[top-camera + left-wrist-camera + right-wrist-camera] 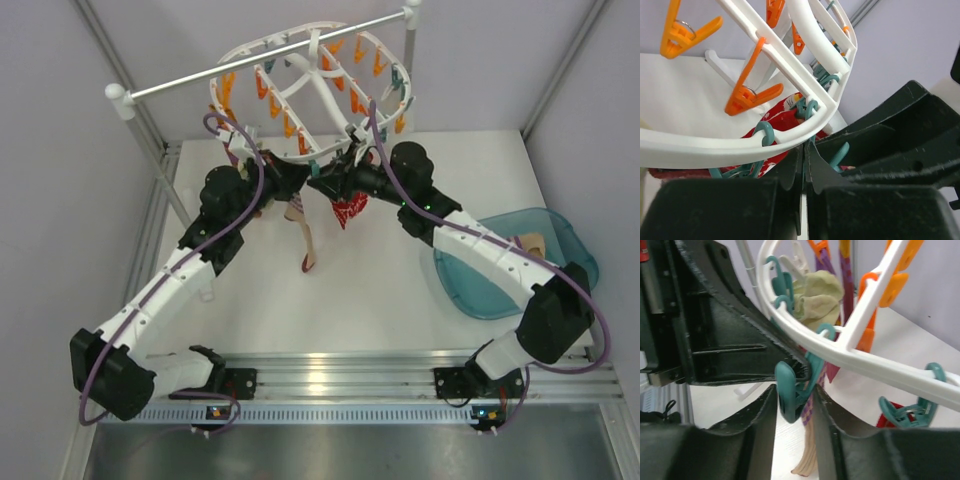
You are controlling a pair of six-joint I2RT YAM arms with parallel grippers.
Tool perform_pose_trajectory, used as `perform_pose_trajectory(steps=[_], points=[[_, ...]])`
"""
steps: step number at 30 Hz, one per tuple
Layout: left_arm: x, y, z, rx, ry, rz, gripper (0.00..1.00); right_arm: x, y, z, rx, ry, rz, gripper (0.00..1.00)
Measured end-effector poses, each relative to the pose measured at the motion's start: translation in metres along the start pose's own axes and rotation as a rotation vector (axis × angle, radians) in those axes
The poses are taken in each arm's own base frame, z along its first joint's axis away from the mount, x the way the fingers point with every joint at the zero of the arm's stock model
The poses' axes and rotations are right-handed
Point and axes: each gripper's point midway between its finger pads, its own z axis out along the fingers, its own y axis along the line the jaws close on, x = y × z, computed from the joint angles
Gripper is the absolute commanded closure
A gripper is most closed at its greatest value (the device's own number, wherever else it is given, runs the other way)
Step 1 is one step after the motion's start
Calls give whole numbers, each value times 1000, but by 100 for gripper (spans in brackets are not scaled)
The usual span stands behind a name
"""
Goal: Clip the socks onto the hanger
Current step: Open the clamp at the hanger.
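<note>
White plastic hanger (318, 95) hangs from a metal rail (270, 58) at the far side of the surface (400, 290), its oval frame lined with orange and teal clips. Both arms reach to the near rim of the frame and meet there, almost touching.

One cream sock (303, 225) hangs straight down from that near rim between the two arms, reddish toe lowest. In the right wrist view its striped part and pale end drop just behind the teal clip (787, 395). Whether the clip's jaws bite the fabric is hidden.

The right gripper (795, 390) stands partly apart with that teal clip filling the gap, a finger against each side of it, just under the white rim. The left gripper (803, 155) is closed, fingers pressed together directly below the rim, with nothing visible between them; the black body of the other arm fills the space just beside it.

A red patterned sock (348, 208) hangs from the rim to the right of the cream one, near the right arm's wrist. Farther along the frame, a bunch of pale cream fabric (815, 297) sits at a clip, and a maroon-purple sock (846, 275) hangs beside it. An orange clip (747, 95) dangles from a crossbar above the left gripper. A teal basin (470, 290) rests on the surface at the right, partly under the right arm.
</note>
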Motion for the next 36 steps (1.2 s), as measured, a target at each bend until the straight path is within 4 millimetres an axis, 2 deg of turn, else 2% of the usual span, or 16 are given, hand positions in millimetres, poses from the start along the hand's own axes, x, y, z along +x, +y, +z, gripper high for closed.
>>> perform_pose_trajectory(steps=[2, 5, 11, 25, 27, 30, 31, 32, 33, 35, 36], points=[[2, 2, 2, -11, 5, -29, 100, 3, 2, -2, -7, 5, -1, 54], [7, 3, 4, -18, 19, -78, 100, 12, 7, -10, -4, 13, -7, 52], [8, 2, 5, -23, 22, -156, 100, 26, 12, -24, 14, 17, -8, 57], [8, 5, 8, -35, 18, -175, 100, 20, -2, -14, 83, 2, -47, 62], [8, 5, 8, -37, 19, -175, 100, 18, -4, -12, 96, -3, -58, 69], [8, 6, 8, -38, 17, -175, 100, 17, -9, -10, 120, -5, -77, 86], [7, 6, 8, -39, 17, -174, 100, 18, -11, -10, 124, -3, -82, 97], [7, 7, 8, -41, 16, -174, 100, 18, -12, -9, 130, -1, -88, 100], [7, 8, 8, -43, 15, -173, 88, 19, -13, -9, 133, 0, -94, 100], [6, 8, 8, -42, 14, -169, 76, 19, -14, -9, 135, 1, -105, 100], [6, 8, 8, -40, 15, -167, 63, 20, -14, -9, 133, 3, -112, 100]])
